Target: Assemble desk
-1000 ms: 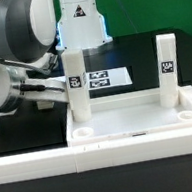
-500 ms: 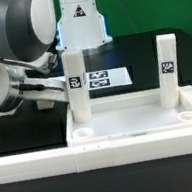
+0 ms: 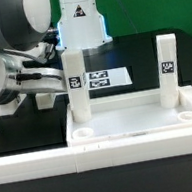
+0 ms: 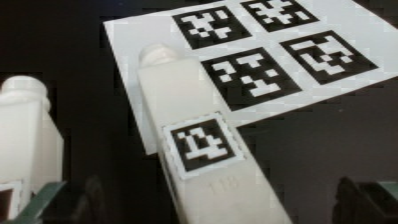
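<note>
Desk point(image 3: 128, 117): exterior view, tabletop point(image 3: 136, 131) flat at lower centre, two legs point(image 3: 167, 67) upright in its rear corners, long axes vertical (front sockets empty). The arm point(image 3: 13, 37) is at upper left. The tool point(image 3: 52, 86), jaws apart, is over a loose leg to the left of the desk in the exterior view. Wrist view: that leg lies between parted fingertips point(image 4: 50, 200), unclamped.

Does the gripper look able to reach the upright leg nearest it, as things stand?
Likely not: the gripper is open, and the leg between its fingers is a loose one lying on the table, not the upright one.
</note>
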### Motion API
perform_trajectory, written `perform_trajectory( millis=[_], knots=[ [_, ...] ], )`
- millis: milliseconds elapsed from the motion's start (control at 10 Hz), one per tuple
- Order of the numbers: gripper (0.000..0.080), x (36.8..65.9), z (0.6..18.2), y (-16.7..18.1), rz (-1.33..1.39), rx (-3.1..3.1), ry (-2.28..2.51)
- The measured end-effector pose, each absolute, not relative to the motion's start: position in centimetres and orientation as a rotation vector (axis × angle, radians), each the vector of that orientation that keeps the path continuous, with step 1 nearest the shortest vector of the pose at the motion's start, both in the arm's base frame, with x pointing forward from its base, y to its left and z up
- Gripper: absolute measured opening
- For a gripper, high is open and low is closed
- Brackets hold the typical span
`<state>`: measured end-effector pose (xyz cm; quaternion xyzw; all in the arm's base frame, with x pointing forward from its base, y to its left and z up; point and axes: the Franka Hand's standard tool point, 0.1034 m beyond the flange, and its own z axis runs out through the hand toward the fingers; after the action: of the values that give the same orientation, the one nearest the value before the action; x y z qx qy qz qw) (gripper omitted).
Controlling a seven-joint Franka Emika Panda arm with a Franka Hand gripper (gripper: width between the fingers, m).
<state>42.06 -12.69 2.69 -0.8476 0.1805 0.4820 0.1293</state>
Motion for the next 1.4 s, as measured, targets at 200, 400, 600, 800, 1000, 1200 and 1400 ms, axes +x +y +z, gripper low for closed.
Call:
perform_trajectory(
  millis=[200,400,600,800,1000,1200,1400],
  knots=[
    [0.0648,42.4,2.9,-12.5,1.374,-2.475,0.455],
    [0.0648,42.8,3.6,-12.7,1.312,-2.452,0.297],
    [0.0648,42.8,3.4,-12.8,1.318,-2.459,0.323],
    [0.0648,42.6,3.3,-12.7,1.332,-2.458,0.348],
    [0.0648,42.3,3.4,-12.4,1.357,-2.465,0.381],
    [0.0648,42.1,4.5,-12.2,1.348,-2.463,0.391],
    [0.0648,42.1,4.5,-12.2,1.349,-2.47,0.42]
  ],
)
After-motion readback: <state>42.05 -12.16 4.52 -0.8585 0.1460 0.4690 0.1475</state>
